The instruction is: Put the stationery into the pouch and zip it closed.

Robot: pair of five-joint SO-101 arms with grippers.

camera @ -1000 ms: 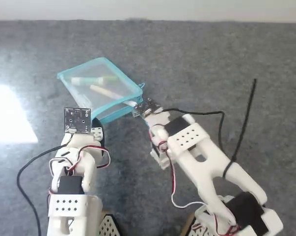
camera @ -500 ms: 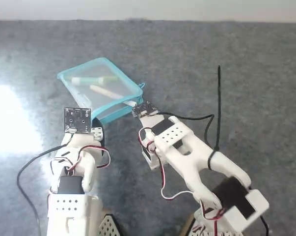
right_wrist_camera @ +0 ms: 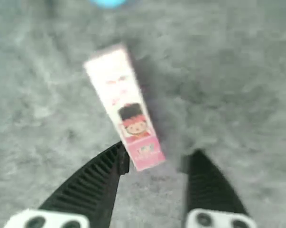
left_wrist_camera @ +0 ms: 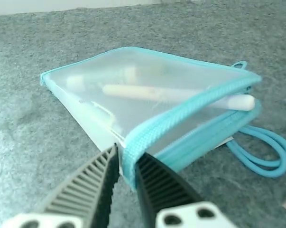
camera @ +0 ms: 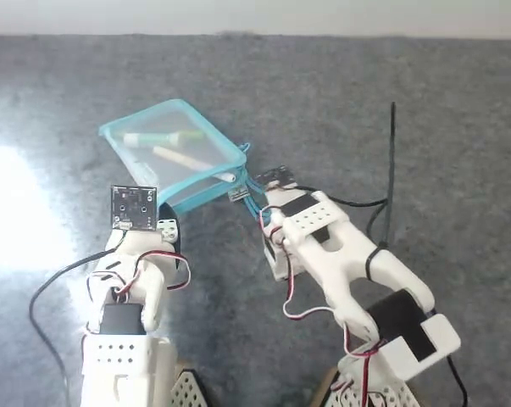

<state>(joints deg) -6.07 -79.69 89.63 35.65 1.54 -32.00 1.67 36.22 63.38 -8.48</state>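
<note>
A clear pouch (camera: 172, 146) with a teal zipper edge lies on the grey table and holds several pens. In the left wrist view the pouch (left_wrist_camera: 143, 85) is open along its near edge, and a white pen tip (left_wrist_camera: 241, 101) pokes out. My left gripper (left_wrist_camera: 126, 167) is shut on the pouch's teal zipper edge at the near corner, seen from above as the left gripper (camera: 172, 214). A small pink and white eraser (right_wrist_camera: 125, 124) lies on the table. My right gripper (right_wrist_camera: 158, 160) stands open over its near end, one finger touching it. From above the eraser (camera: 236, 194) is hidden under my right gripper.
A teal cord loop (left_wrist_camera: 265, 148) trails from the pouch's zipper end toward the right arm (camera: 323, 237). A black cable (camera: 391, 170) rises behind that arm. Bright glare (camera: 13, 212) falls on the table at the left.
The right arm has swung and its gripper has shifted a little to the right by the eraser. The left arm and the pouch have stayed put.
</note>
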